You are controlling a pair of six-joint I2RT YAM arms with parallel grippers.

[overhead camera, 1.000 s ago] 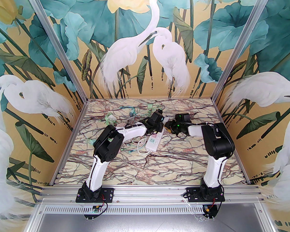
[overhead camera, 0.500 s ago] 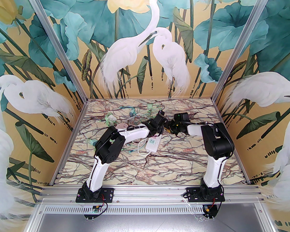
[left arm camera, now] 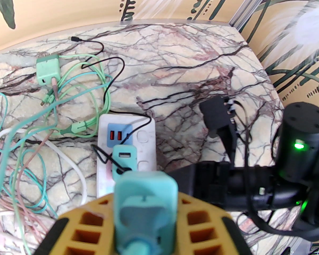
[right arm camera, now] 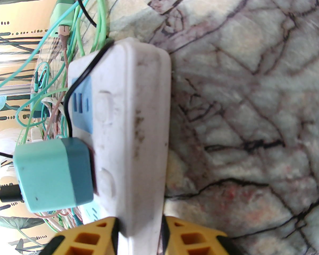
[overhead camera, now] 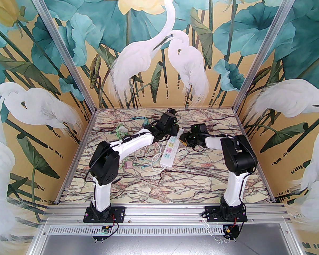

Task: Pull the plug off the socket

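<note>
Right gripper [right arm camera: 140, 234] pins white plastic power strip [right arm camera: 130, 110] as anchor; left gripper [left arm camera: 145, 204] grasps freed teal cube plug [left arm camera: 145, 191].

Back wall [overhead camera: 159, 49]: painted mural, two white egrets [overhead camera: 186, 60] among teal lotus leaves and pale yellow blooms on ochre. Side walls [overhead camera: 29, 102] carry the same pattern. Aluminium posts [overhead camera: 61, 46] frame the corners. Counter [overhead camera: 175, 185]: cream marble print, dark and pink veins. Aluminium rail [overhead camera: 162, 211] along near edge. Light bright, even.
</note>
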